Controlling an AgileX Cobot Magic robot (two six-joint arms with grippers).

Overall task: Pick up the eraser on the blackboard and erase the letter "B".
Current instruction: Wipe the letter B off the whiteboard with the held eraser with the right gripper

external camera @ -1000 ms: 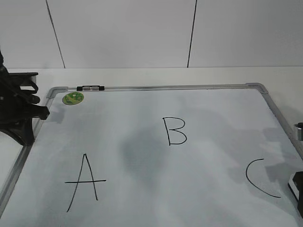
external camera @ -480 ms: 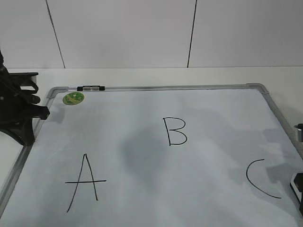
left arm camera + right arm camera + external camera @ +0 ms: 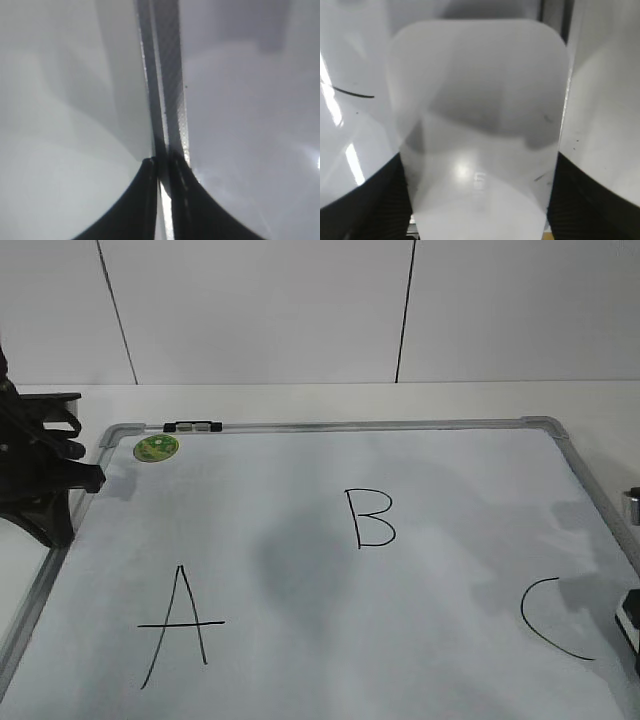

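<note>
Take the blackboard [image 3: 420,660] as your landmark: a pale board in a grey metal frame, lying flat and filling most of the exterior view.

At its left edge you see the left gripper [image 3: 85,478], a black assembly standing over the frame near the board's far left corner. In the left wrist view the left gripper [image 3: 162,165] shows two dark fingers [image 3: 135,205] drawn nearly together, a thin bright slit between them, straddling the frame rail [image 3: 165,75]; nothing is held.

Just right of that corner, on the board's far rail, you find a small black-and-silver clip [image 3: 191,426], and directly below it, on the board surface, a round green sticker [image 3: 155,448].

On the near left part of the board stands the letter "A" [image 3: 180,625]. Near the middle of the board, farther from you than the "A", stands the letter "B" [image 3: 369,517], its strokes whole and unsmudged. At the near right part of the board lies the letter "C" [image 3: 550,618], open towards the right rail.

At the board's right edge, only a dark sliver of the right gripper [image 3: 628,625] enters the exterior view, beside the "C". In the right wrist view the right gripper [image 3: 477,200] has its dark fingers [image 3: 365,200] spread wide on either side of the eraser [image 3: 480,120], a white rounded block filling the space between them; you cannot tell whether the pads press on it. A black stroke [image 3: 352,92] shows on the board to the eraser's left.
</note>
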